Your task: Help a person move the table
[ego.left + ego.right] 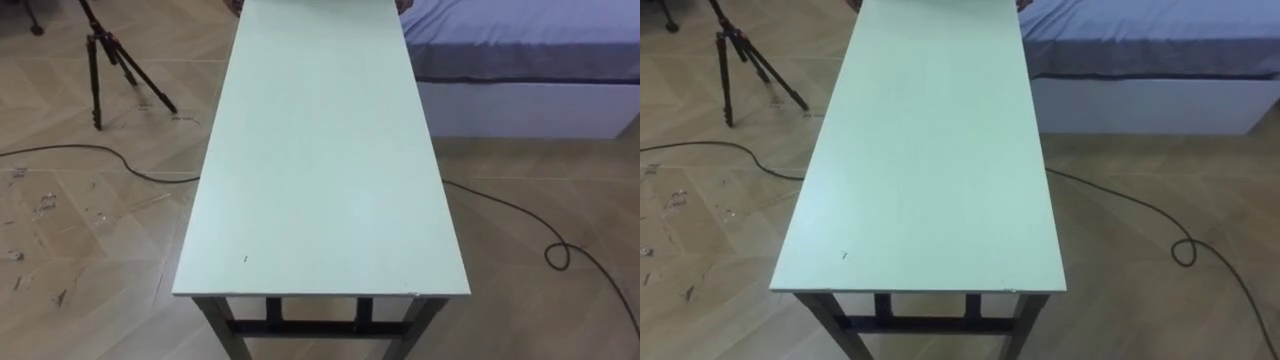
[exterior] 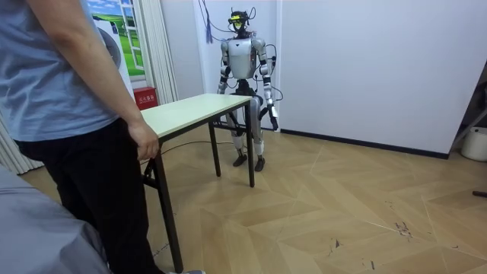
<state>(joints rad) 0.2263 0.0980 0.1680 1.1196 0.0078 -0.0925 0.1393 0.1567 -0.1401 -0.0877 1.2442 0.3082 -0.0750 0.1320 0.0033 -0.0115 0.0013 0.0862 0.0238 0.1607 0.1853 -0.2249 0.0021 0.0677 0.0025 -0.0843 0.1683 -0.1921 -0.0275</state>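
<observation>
A long table (image 1: 320, 150) with a pale green top and black legs stretches away from me in the eye views, its near end just below me. In the room view I stand upright at the table's (image 2: 199, 106) far end, facing it. My left hand (image 2: 274, 122) hangs beside my hip on the room view's right, off the table. My right hand (image 2: 225, 90) hangs low on the room view's left, by the table's corner. A person in a blue shirt stands at the other end, with both hands at that end's edge, one at each side.
A black tripod (image 1: 110, 60) stands on the wooden floor to the table's left. A bed (image 1: 520, 60) with a grey-blue cover lies close along its right, far end. A red box (image 2: 144, 97) and curtains are by the wall behind the person.
</observation>
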